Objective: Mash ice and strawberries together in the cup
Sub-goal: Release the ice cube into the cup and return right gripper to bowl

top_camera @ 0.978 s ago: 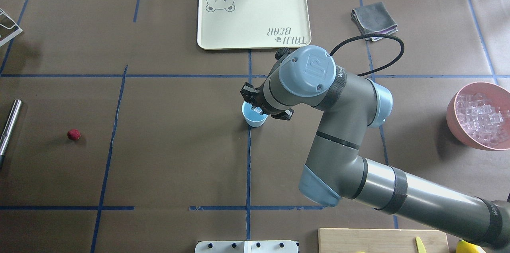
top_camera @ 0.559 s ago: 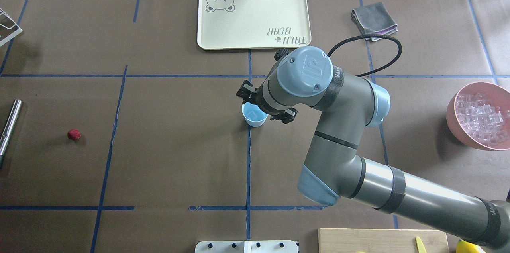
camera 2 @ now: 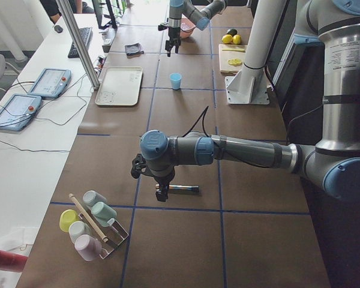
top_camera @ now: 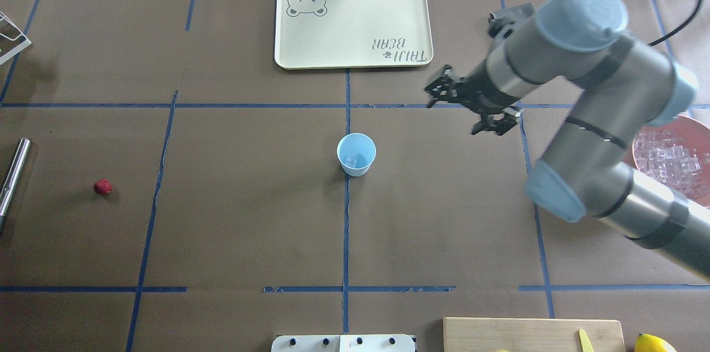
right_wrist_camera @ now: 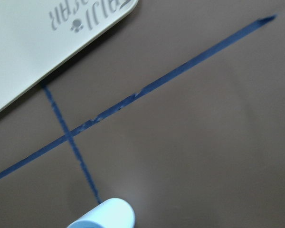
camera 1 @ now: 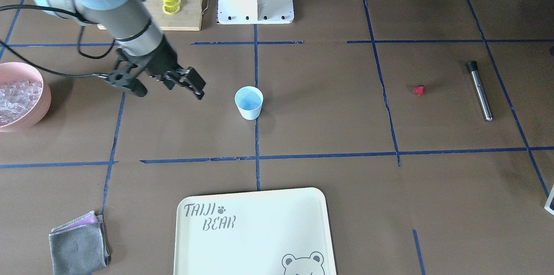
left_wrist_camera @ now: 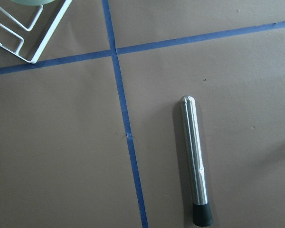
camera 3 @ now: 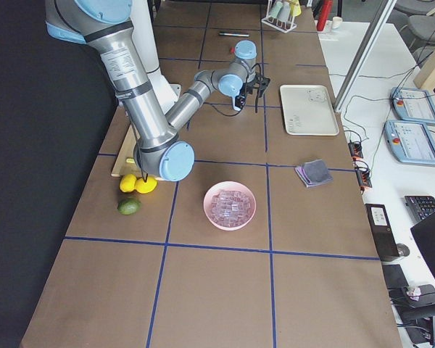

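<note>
A brown table [top_camera: 222, 230] crossed by blue tape lines [top_camera: 345, 230], a white desk [camera 2: 18, 174] alongside.

**One set of jaws spread, the other unreadable**

The right arm [top_camera: 588, 64] reaches in from the right with its elbow raised. The right gripper [top_camera: 465, 110] hangs with jaws wide apart, empty. The left arm [camera 2: 246, 150] stretches low at the left end, left gripper [camera 2: 161, 193] pointing down.
</note>
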You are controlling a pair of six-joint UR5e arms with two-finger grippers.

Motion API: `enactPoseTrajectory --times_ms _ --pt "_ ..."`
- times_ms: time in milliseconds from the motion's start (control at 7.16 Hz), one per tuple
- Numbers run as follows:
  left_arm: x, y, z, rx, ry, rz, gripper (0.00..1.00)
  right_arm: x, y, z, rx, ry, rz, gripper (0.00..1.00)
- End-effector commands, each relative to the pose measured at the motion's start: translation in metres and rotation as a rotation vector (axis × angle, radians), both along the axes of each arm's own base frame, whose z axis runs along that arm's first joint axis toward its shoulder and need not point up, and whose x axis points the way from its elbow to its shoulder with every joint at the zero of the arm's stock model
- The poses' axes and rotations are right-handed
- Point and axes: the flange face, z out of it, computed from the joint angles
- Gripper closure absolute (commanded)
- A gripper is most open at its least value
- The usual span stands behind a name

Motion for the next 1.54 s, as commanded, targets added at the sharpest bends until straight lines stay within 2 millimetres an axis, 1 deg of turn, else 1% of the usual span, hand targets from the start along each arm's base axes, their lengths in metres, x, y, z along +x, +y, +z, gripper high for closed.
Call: enactPoseTrajectory --times_ms 0,140,280,419,559,699,839,978,1258,1398 --pt "0.0 0.003 -0.001 0.001 0.006 0.0 0.0 0.13 0.015 0.119 0.099 0.083 -0.115 0.0" --pt "0.0 0.003 -0.001 0.001 0.006 0.0 0.0 0.18 0.031 0.18 0.187 0.151 -0.198 0.0" --pt "0.0 0.003 -0.001 0.001 0.006 0.0 0.0 0.229 0.042 0.226 0.28 0.199 -0.276 0.0" --pt "0.0 0.003 -0.001 0.001 0.006 0.0 0.0 0.257 0.06 0.257 0.329 0.228 -0.338 0.0" --pt "0.0 0.002 -0.002 0.001 0.006 -0.001 0.0 0.271 0.076 0.292 0.361 0.256 -0.422 0.0" --pt "0.0 0.002 -0.002 0.001 0.006 -0.001 0.0 0.272 0.076 0.312 0.367 0.261 -0.461 0.0" --pt "0.0 0.002 -0.002 0.001 0.006 -0.001 0.0 0.267 0.063 0.314 0.37 0.261 -0.46 0.0" --pt "0.0 0.002 -0.002 0.001 0.006 -0.001 0.0 0.263 0.055 0.311 0.378 0.259 -0.459 0.0" --pt "0.0 0.002 -0.001 0.003 0.006 0.0 0.0 0.259 0.053 0.341 0.373 0.259 -0.469 0.0" --pt "0.0 0.002 -0.002 0.003 0.006 -0.001 0.0 0.256 0.053 0.347 0.374 0.256 -0.471 0.0"
